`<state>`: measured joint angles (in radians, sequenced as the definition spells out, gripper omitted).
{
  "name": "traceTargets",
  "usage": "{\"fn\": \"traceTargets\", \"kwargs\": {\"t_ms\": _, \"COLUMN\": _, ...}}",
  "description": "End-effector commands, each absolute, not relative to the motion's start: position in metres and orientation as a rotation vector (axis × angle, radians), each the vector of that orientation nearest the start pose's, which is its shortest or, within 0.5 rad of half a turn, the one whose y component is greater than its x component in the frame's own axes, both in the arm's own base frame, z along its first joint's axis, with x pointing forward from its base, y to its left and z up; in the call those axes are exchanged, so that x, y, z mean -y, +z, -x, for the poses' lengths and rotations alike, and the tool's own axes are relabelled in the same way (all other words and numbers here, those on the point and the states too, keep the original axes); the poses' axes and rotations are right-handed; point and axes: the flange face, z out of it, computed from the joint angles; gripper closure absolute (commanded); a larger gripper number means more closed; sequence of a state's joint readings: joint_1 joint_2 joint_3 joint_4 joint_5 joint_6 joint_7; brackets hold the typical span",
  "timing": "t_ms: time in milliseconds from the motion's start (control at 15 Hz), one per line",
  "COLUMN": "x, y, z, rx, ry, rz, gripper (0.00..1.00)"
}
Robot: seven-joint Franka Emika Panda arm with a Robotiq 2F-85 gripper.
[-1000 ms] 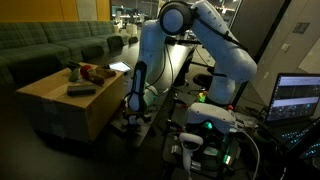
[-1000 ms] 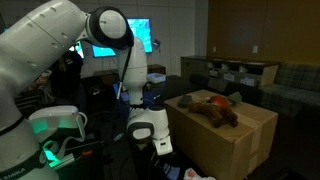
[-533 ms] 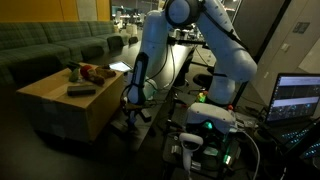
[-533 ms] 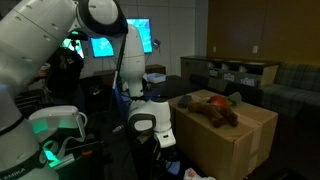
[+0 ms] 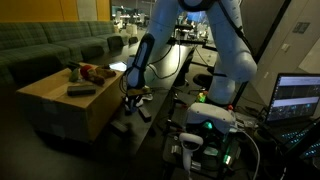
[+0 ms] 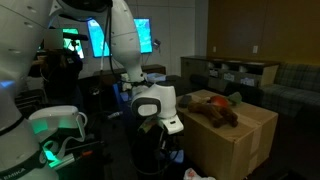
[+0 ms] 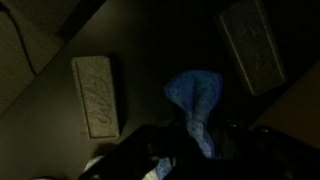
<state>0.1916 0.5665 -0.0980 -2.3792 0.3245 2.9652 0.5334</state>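
Hand (image 7: 205,152) clenched on blue cloth (image 7: 195,98) in wrist view. Narrow bunched end of cloth pinched between dark fingers (image 7: 150,162), wider end fanned out away from them. Very dark frame, finger outlines hard to make out. Cloth hanging from the hand, over dark tabletop (image 7: 160,55). Two pale rectangular blocks flat on that tabletop: one (image 7: 95,95) beside the cloth, another (image 7: 250,45) on the opposite side, higher in frame and tilted. Neither touching the cloth.

In both exterior views, hand (image 5: 135,100) (image 6: 160,128) pointed down, off the tabletop, just beside the corner of a tan box-shaped surface (image 5: 50,108) (image 6: 235,145). Well below the top of its side wall. Touching the wall or not: cannot tell. Cloth itself just made out there, dark and small under the hand.

On top of the surface, well apart from the hand:
- brown and red stuffed toy (image 5: 95,72) (image 6: 212,108)
- dark flat block (image 5: 80,89), nearer the front edge in an exterior view
- small green object next to the toy

Green sofa (image 5: 45,45) behind the surface. Lit laptop screen (image 5: 298,98) off to the side in an exterior view. Blue-lit monitor (image 6: 148,35) behind the arm in an exterior view. Green glow on the robot base (image 5: 210,125) (image 6: 55,125).
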Motion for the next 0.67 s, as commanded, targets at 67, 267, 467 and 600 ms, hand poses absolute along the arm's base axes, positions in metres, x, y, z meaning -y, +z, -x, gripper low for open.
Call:
{"fn": "traceTargets", "kwargs": {"t_ms": 67, "x": 0.004, "y": 0.164, "z": -0.483, "rx": -0.966, "ry": -0.036, "rz": 3.01, "gripper": 0.87}}
{"fn": "traceTargets", "kwargs": {"t_ms": 267, "x": 0.022, "y": 0.215, "z": -0.494, "rx": -0.856, "ry": -0.069, "rz": 3.095, "gripper": 0.86}}
{"fn": "traceTargets", "kwargs": {"t_ms": 467, "x": 0.035, "y": 0.272, "z": -0.506, "rx": -0.753, "ry": -0.143, "rz": 3.181, "gripper": 0.86}}
{"fn": "traceTargets", "kwargs": {"t_ms": 600, "x": 0.034, "y": 0.307, "z": -0.516, "rx": -0.666, "ry": -0.212, "rz": 3.239, "gripper": 0.86}}
